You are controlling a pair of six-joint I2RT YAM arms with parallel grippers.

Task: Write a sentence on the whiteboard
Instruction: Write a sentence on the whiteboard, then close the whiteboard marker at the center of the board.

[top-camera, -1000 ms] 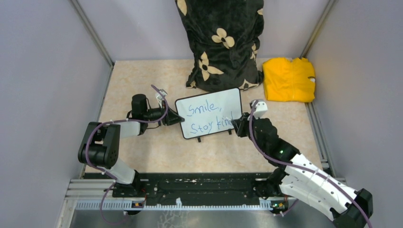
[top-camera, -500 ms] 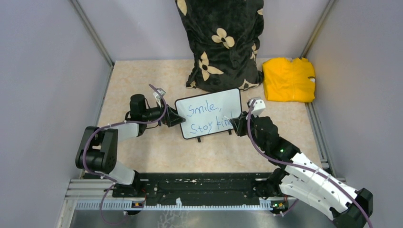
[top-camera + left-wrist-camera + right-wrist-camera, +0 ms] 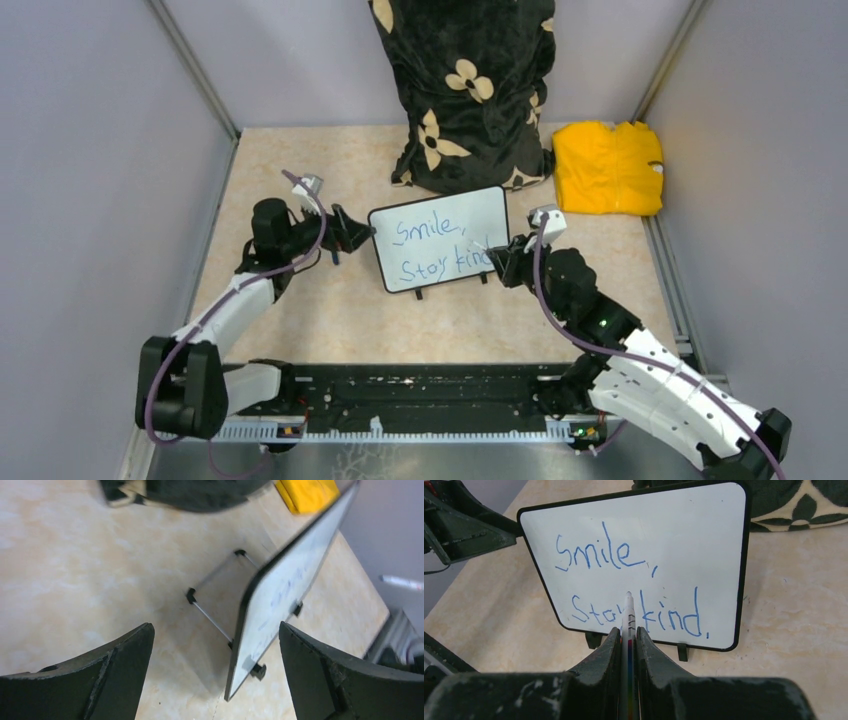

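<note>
The whiteboard (image 3: 440, 238) stands upright on its feet mid-table. It carries the sentence (image 3: 624, 585) in blue, "Smile, stay kind.", on two lines. My right gripper (image 3: 626, 630) is shut on a white marker (image 3: 628, 612) just in front of the board. The marker's tip points at the lower line, and I cannot tell if it touches. In the top view the right gripper (image 3: 497, 262) sits at the board's lower right. My left gripper (image 3: 350, 234) is open, just left of the board and apart from it. Seen from the left wrist, the left gripper (image 3: 215, 626) faces the board (image 3: 285, 595) edge-on, with nothing between its fingers.
A black cloth bundle with cream flowers (image 3: 465, 90) stands right behind the board. A folded yellow cloth (image 3: 608, 167) lies at the back right. A wire stand (image 3: 215, 587) props the board from behind. Grey walls enclose the table on three sides, and a black rail (image 3: 400, 395) runs along the near edge.
My left gripper has opened, let go of the board's left edge and drawn back to the left. The board stays standing. The right gripper still holds the marker near the lower line.
</note>
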